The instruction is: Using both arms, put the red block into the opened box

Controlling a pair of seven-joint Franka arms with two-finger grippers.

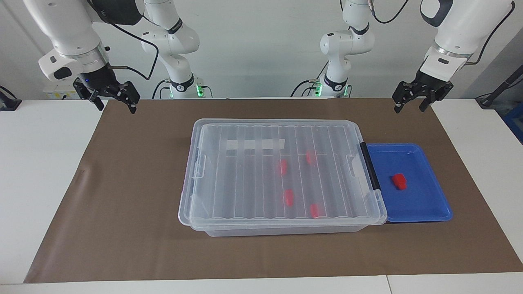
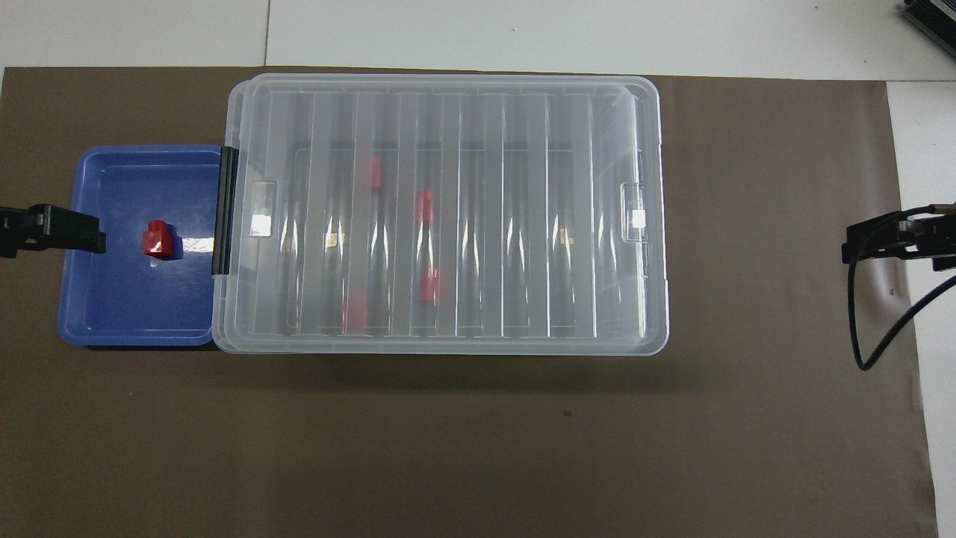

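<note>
One red block [image 1: 399, 181] [image 2: 158, 239] lies in the shallow blue tray [image 1: 433, 206] [image 2: 112, 314]. The tray stands against the box's black handle [image 1: 369, 165]. The box [image 1: 282, 173] [image 2: 642, 329] is a clear bin with its ribbed lid lying flat on top. Several more red blocks [image 1: 289, 197] show blurred through the lid. My left gripper [image 1: 409, 109] hangs open and empty, high over the mat at the left arm's end and apart from the tray. My right gripper [image 1: 116, 108] hangs open and empty over the mat's edge at the right arm's end.
A brown mat [image 1: 135, 212] covers the white table [image 1: 41, 163]. The box sits mid-mat. A black cable [image 2: 874, 336] loops down from the right arm. Both arm bases stand at the robots' end of the table.
</note>
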